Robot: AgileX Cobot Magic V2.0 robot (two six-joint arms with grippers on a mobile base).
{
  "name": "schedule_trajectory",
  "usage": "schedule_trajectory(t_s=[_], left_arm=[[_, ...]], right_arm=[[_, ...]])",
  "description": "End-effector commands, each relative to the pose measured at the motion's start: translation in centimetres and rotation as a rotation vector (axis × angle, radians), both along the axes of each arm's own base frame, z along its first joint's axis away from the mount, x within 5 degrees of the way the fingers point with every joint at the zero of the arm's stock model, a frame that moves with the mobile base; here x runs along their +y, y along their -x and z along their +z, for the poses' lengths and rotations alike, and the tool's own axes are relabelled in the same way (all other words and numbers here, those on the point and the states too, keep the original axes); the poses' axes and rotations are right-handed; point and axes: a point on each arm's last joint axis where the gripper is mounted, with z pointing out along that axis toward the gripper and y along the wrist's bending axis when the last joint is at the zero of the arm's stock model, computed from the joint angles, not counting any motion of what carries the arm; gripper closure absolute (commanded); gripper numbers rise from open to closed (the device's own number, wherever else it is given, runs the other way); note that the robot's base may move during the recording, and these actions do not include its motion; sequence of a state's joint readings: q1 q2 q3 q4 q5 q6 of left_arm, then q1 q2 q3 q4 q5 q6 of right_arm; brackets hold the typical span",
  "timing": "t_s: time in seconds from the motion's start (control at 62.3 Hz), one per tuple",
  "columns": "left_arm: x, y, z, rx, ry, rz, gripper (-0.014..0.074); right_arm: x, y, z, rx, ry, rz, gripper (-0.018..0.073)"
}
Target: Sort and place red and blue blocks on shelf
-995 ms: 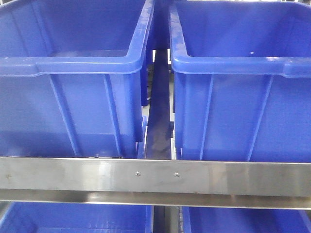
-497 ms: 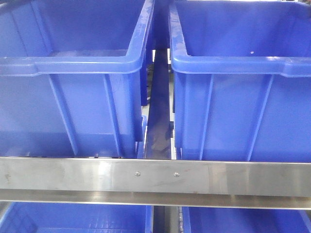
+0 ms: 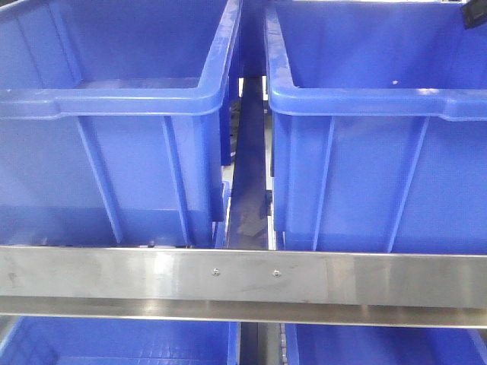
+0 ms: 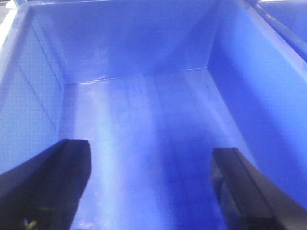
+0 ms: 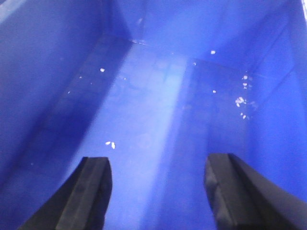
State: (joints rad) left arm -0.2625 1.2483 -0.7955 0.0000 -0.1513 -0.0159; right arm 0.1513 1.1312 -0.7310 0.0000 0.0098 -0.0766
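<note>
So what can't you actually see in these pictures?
- Red and blue blocks: in no view.
- Tub floors, front view: hidden behind the front walls of the left tub and right tub.
- Lower tubs: cut off by the bottom edge, below the shelf rail.
- Arms: out of frame; only open jaws show.

Only the fingers of each gripper are showing. In the left wrist view, the left gripper [image 4: 151, 187] is presenting two black fingers [image 4: 48, 189], broad and flat-faced, tapering toward blunt tips with rounded upper corners; their surface is looking matte, and a small pale speck, possibly a bit of wiring or a fastener, is sitting low on the left one. In the right wrist view, the right gripper [image 5: 156, 189] is showing two similar fingers [image 5: 84, 199], dark grey to black, slab-shaped with squared tips and faintly lit top edges. In the front view, a small dark corner is peeking in at the top right
</note>
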Motion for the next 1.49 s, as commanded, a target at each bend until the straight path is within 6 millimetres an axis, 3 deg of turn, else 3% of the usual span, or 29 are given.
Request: schedule_trajectory(t_s=[0.0, 0.225, 0.321, 0.594, 0.706, 0.931, 1.139, 1.284, 1.476], left_arm=[[-0.1, 0.1, 2.7, -0.145, 0.038, -0.006, 0.0011], [-0.1, 0.4, 3.0, -0.156, 0.041, -0.006, 0.0013], [0.0, 0.8, 3.5, -0.175, 0.046, -0.006, 0.0064], [0.8, 2.9, 5.6, -0.226, 0.059, 0.001, 0.0485], [1.4, 3.9, 5.9, -0.187, 0.047, 0.015, 0.0467], [3.5, 6.0, 6.5, -0.117, 0.024, 0.086, 0.0470], [5.6, 8.3, 7.4, -0.109, 0.037, 0.179, 0.0470], [5.9, 9.9, 8.2, -0.131, 0.100, 0.189, 0.0470], [6.0, 11.9, 8.5, -0.135, 0.110, 0.184, 0.0470]], right_arm=[[0.0, -0.2, 2.5, -0.149, -0.006, 0.004, 0.0025], [0.0, -0.2, 2.5, -0.148, -0.006, 0.004, 0.0029], [0.0, -0.2, 2.5, -0.149, -0.006, 0.004, 0.0061], [0.0, 0.2, 2.9, -0.159, -0.007, 0.004, 0.0395], [-0.2, 0.9, 3.5, -0.178, -0.010, 0.003, 0.0520], [-0.7, 2.9, 5.3, -0.234, -0.026, -0.010, 0.0508], [-2.9, 4.8, 6.0, -0.205, -0.095, -0.121, 0.0508], [-4.0, 6.5, 6.7, -0.208, -0.119, -0.183, 0.0508], [-4.1, 9.0, 7.5, -0.245, -0.121, -0.188, 0.0508]])
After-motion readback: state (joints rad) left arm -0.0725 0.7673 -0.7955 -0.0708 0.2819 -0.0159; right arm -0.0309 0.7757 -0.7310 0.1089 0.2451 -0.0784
